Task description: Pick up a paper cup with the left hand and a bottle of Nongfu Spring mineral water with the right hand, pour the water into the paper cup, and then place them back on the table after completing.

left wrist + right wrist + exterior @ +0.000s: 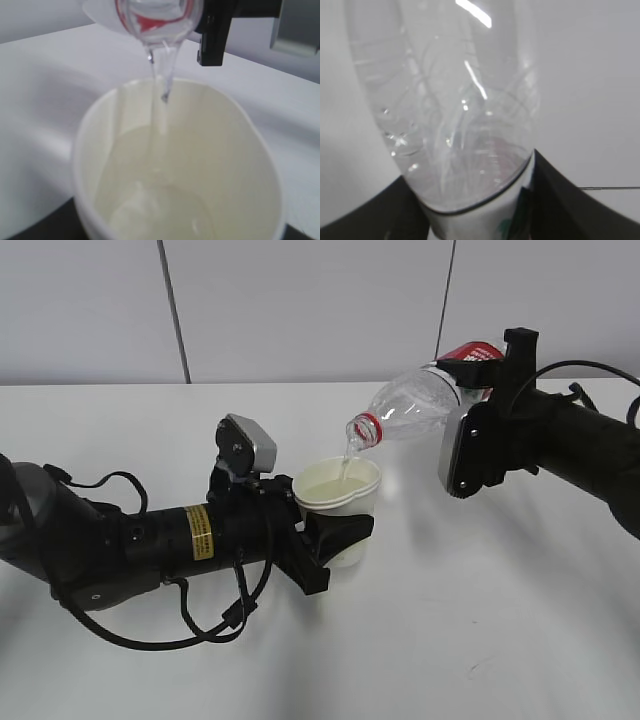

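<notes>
Your left hand [335, 540]: black arm with a yellow sticker, reaching in from the left edge of the exterior view, its fingers closed around the lower wall of the paper cup [339, 502]; the cup is held upright, though whether its base clears the table [480, 620] cannot be told; the rim looks doubled, as if two cups sit nested. Your right hand [478, 375]: black arm without a sticker, coming in from the right, its gripper clamped on the labelled body of the bottle [420, 408]; the bottle is tipped neck-down to the left, its red neck ring and open mouth just above the cup's rim. The water [346, 455]: a thin clear stream from mouth to cup; in your left wrist view the water [162, 95] runs down in strands from the bottle's mouth [157, 20] into the cup [240, 150], which already holds a shallow pool. Your right wrist view: the bottle [450, 115] fills the frame, clear and ribbed, with dark gripper fingers [565, 200] pressed against both sides of its label end.
</notes>
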{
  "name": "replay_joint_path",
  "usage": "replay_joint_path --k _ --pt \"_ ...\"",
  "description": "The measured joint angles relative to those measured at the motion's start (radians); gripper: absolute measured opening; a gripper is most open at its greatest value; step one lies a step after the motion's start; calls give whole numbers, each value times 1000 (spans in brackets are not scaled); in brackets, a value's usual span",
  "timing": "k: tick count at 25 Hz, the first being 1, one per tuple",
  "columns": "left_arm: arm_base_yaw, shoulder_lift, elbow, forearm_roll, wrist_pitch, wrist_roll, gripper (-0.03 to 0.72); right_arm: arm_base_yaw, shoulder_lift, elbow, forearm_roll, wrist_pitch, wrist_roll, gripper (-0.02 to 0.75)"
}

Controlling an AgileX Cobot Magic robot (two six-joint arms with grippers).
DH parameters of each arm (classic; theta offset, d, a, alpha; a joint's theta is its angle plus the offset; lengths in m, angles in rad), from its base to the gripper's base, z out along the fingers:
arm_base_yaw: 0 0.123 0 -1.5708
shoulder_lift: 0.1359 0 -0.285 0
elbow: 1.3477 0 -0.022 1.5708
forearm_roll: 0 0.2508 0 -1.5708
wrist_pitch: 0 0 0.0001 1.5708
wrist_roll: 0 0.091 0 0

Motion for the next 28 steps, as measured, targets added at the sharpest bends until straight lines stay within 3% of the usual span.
replay_joint_path --k 15,28 --pt "0 0 0 -33 1 0 353 0 0 7 2 0 180 374" --pt "0 0 0 -43 1 0 353 0 0 10 14 0 533 374"
